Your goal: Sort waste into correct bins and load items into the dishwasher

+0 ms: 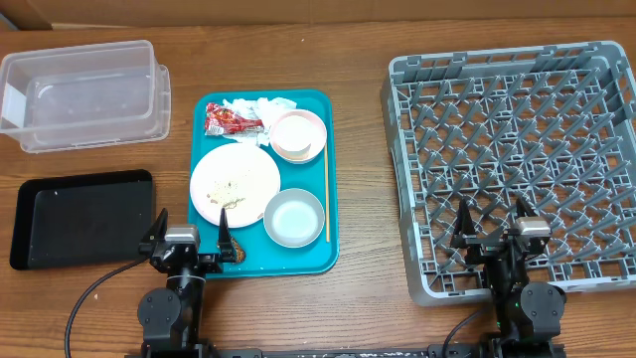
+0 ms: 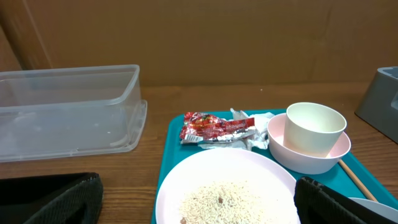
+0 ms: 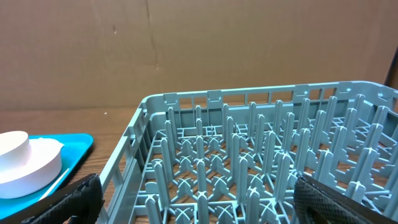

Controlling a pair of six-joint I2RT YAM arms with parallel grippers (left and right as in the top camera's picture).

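On the teal tray (image 1: 323,261) lie a pale pink plate (image 1: 235,182) with rice-like crumbs (image 2: 221,199), a pink bowl (image 1: 299,136) holding a whitish cup (image 2: 315,127), a white bowl (image 1: 294,217), a wooden stick (image 1: 326,194), crumpled tissue (image 1: 248,105) and a red-and-white wrapper (image 1: 230,121). My left gripper (image 1: 189,229) is open and empty at the tray's near left corner. My right gripper (image 1: 493,221) is open and empty over the near edge of the grey dish rack (image 1: 517,164). The clear tub (image 1: 84,94) and black tray (image 1: 81,217) stand at the left.
The table is brown wood (image 1: 363,149). A brown cardboard wall (image 2: 199,37) stands behind it. The teal tray lies between the two bins and the rack.
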